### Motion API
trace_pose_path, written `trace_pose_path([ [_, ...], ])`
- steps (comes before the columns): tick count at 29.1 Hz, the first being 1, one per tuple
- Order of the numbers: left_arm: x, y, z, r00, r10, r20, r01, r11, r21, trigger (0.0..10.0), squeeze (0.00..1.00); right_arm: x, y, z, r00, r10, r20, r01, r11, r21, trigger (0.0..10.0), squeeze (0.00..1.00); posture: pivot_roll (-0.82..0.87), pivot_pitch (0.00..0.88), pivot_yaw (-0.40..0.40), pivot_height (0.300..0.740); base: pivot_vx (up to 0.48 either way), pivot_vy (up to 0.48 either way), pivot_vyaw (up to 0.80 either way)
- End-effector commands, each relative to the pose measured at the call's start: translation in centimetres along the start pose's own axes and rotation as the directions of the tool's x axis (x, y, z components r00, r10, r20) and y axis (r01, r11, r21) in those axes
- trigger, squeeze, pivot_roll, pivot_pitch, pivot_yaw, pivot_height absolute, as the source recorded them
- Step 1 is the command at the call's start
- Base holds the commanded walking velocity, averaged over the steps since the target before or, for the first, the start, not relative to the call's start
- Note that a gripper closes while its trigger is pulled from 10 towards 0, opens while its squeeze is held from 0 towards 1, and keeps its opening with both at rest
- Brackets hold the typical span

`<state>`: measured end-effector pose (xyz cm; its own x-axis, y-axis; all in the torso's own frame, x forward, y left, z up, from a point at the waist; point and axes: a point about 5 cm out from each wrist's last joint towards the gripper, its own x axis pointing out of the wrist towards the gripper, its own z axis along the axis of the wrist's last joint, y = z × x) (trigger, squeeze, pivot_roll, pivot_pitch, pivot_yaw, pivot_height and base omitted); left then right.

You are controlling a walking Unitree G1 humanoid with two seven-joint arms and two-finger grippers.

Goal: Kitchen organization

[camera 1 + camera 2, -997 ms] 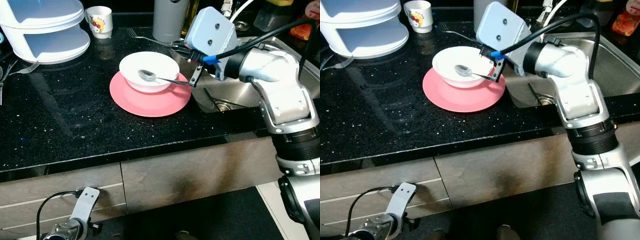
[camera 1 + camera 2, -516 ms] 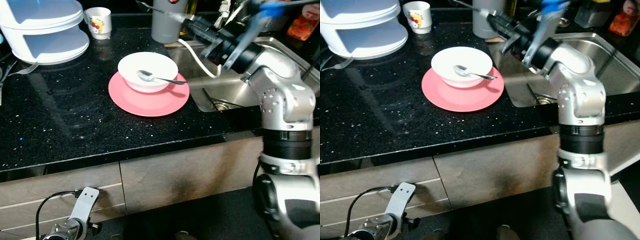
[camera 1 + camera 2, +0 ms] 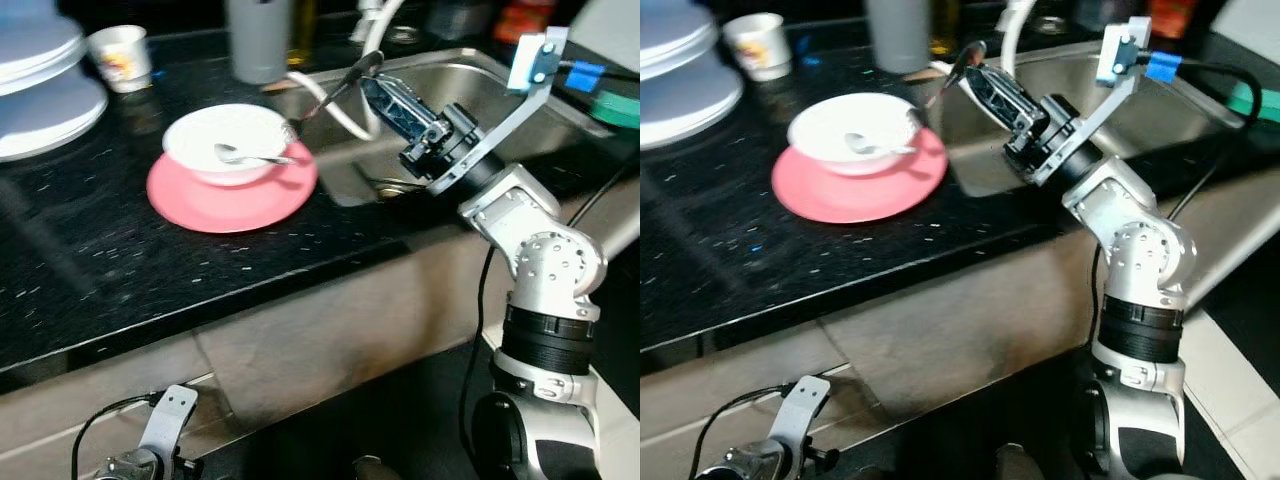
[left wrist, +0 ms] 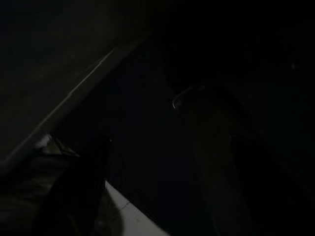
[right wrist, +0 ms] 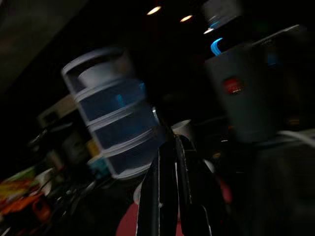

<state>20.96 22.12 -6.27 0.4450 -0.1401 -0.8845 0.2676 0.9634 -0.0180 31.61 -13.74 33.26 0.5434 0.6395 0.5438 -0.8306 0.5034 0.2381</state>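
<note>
Black speckled stone bench (image 3: 150, 270) runs left to right, steel sink (image 3: 480, 90) set in at far right. White tiered container (image 3: 40, 80) far left. Pink plate (image 3: 230, 190) mid-bench carries a white bowl (image 3: 225, 145); spoon (image 3: 250, 158) lies in the bowl, handle pointing right over the rim. Right end effector (image 3: 965, 60) hovers over the sink edge, fingers pressed together, holding a utensil. Spoon lies left of and below it, long axis roughly toward the fingers. Right arm nearer. Left end effector (image 3: 165, 425) hangs low by the cabinets; finger state cannot be told.
</note>
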Motion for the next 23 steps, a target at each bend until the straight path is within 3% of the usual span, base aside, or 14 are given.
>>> trace_pose_path([
  [1, -0.1, 0.3, 1.2, 0.999, 0.009, 0.043, -0.01, 1.0, 0.024, 10.0, 0.0, -0.1, 0.8, 0.4, 1.0, 0.024, 0.009, -0.024, 1.0, -0.001, 10.0, 0.0, -0.06, 0.124, -0.005, 0.74, 0.0, 0.0, -0.74],
  [8, -0.1, 0.4, 1.3, 0.999, 0.011, 0.043, -0.012, 1.0, 0.025, 10.0, 0.0, 0.1, 0.7, 0.5, 1.0, 0.003, 0.024, -0.003, 1.0, 0.002, 10.0, 0.0, -0.06, 0.129, -0.005, 0.74, 0.0, 0.0, -0.75],
  [13, -0.1, 0.3, 1.3, 0.999, 0.009, 0.045, -0.01, 1.0, 0.027, 10.0, 0.0, 1.2, 0.1, -1.0, 0.997, -0.058, -0.054, 0.052, 0.994, -0.1, 10.0, 0.0, -0.06, 0.132, -0.007, 0.74, 0.0, 0.0, -0.31],
  [14, -0.1, 0.3, 1.3, 0.999, 0.008, 0.047, -0.009, 1.0, 0.025, 10.0, 0.0, 2.5, 0.1, -1.6, 0.996, -0.048, -0.073, 0.039, 0.992, -0.122, 0.0, 0.0, -0.05, 0.134, -0.014, 0.74, 0.0, 0.0, 0.0],
  [19, -0.1, 0.2, 1.3, 0.999, 0.01, 0.051, -0.011, 1.0, 0.016, 10.0, 0.0, 4.3, 0.3, -1.9, 0.997, -0.025, -0.071, 0.017, 0.994, -0.109, 0.0, 0.0, -0.05, 0.135, -0.028, 0.74, 0.0, 0.0, 0.0],
  [23, 0.0, 0.1, 1.3, 0.998, 0.01, 0.055, -0.011, 1.0, 0.008, 10.0, 0.0, 6.6, 0.2, -2.9, 0.995, -0.028, -0.093, 0.017, 0.993, -0.118, 0.0, 0.0, -0.03, 0.141, -0.041, 0.74, 0.0, 0.0, 0.0],
])
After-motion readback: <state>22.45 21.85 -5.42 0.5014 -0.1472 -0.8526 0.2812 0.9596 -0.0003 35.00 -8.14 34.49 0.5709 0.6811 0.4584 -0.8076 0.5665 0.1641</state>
